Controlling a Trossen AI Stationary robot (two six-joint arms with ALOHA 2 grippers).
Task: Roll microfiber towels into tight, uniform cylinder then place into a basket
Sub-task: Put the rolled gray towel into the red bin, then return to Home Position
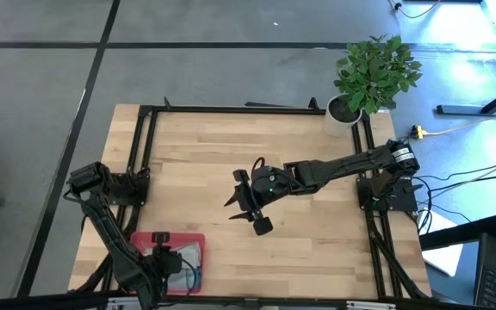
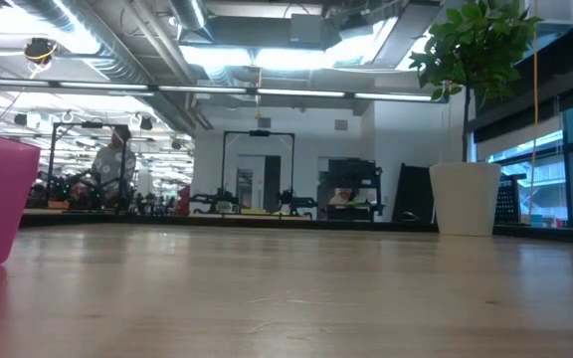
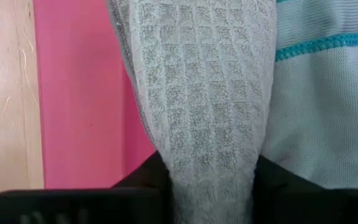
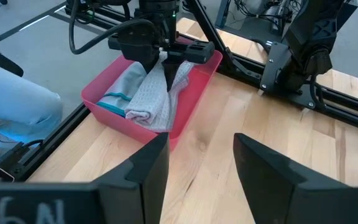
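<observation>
Left end effector (image 4: 166, 59) over the basket (image 4: 194, 99), opening around the grey towel (image 4: 154, 99), which lies beside the blue towel (image 4: 120, 87). Right end effector (image 4: 201, 165) open, waiting mid-table (image 4: 303, 162).

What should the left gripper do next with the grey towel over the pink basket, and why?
Probably open fully and lift straight up. The left gripper stands over the basket, its fingers around the grey towel, which already lies inside beside the blue-teal towel. The right gripper waits open over the table's middle.
</observation>
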